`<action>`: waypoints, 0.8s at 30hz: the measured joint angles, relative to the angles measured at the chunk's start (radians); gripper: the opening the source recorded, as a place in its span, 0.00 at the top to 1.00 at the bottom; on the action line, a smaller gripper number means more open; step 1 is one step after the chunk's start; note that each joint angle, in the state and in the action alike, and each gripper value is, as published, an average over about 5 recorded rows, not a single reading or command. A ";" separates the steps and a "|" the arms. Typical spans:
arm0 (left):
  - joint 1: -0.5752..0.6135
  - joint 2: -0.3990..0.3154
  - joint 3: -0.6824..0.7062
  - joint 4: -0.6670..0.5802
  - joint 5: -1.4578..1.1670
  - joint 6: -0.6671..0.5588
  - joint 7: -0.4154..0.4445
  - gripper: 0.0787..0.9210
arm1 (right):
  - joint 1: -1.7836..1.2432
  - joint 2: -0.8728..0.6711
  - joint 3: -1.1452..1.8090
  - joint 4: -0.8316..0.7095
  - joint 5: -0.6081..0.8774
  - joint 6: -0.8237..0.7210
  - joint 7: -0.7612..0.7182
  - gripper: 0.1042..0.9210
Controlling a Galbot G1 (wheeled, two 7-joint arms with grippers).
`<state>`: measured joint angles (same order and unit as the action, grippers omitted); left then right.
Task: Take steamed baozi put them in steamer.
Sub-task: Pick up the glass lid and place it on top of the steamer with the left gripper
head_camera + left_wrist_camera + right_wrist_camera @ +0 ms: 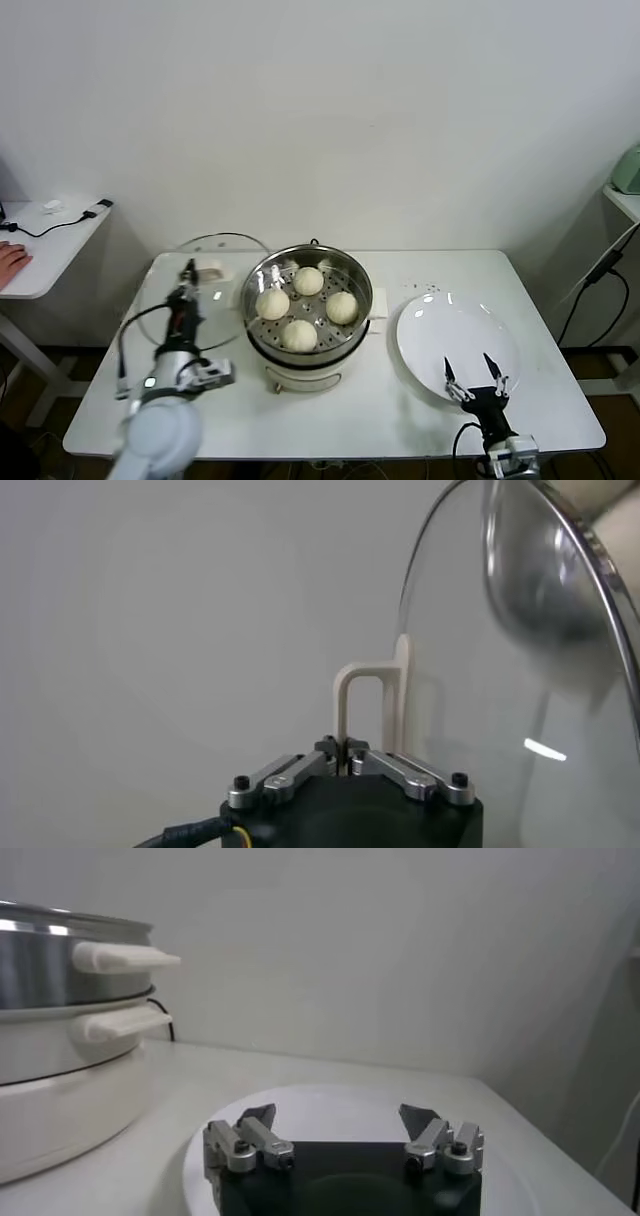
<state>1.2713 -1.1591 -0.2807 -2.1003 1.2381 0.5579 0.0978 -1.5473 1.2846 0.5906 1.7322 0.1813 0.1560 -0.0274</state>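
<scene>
The steamer, a shiny steel pot on a white base, stands mid-table with several cream-white baozi on its perforated tray. Just left of it, my left gripper is shut on the white handle of the round glass lid, holding it beside the pot; the left wrist view shows the jaws pinched on the handle's thin leg and the lid's glass behind. My right gripper hangs open and empty over the near edge of the bare white plate. The right wrist view has the steamer off to one side.
The white table bears the pot, lid and plate. A small side table at far left holds a cable, with a person's hand resting on it. At far right stands a shelf with a pale green object and a hanging black cable.
</scene>
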 measured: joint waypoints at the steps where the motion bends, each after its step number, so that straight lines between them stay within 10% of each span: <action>1: -0.011 -0.012 0.029 -0.001 0.018 0.013 0.013 0.94 | 0.000 0.002 -0.001 -0.002 -0.002 0.005 0.001 0.12; 24: -0.193 -0.257 0.368 0.188 0.246 0.142 0.089 0.94 | 0.005 0.035 -0.001 -0.045 -0.007 0.091 0.035 0.12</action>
<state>1.0783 -1.4163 0.0875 -1.9120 1.4836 0.6997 0.1871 -1.5428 1.3191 0.5900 1.6868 0.1746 0.2465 0.0073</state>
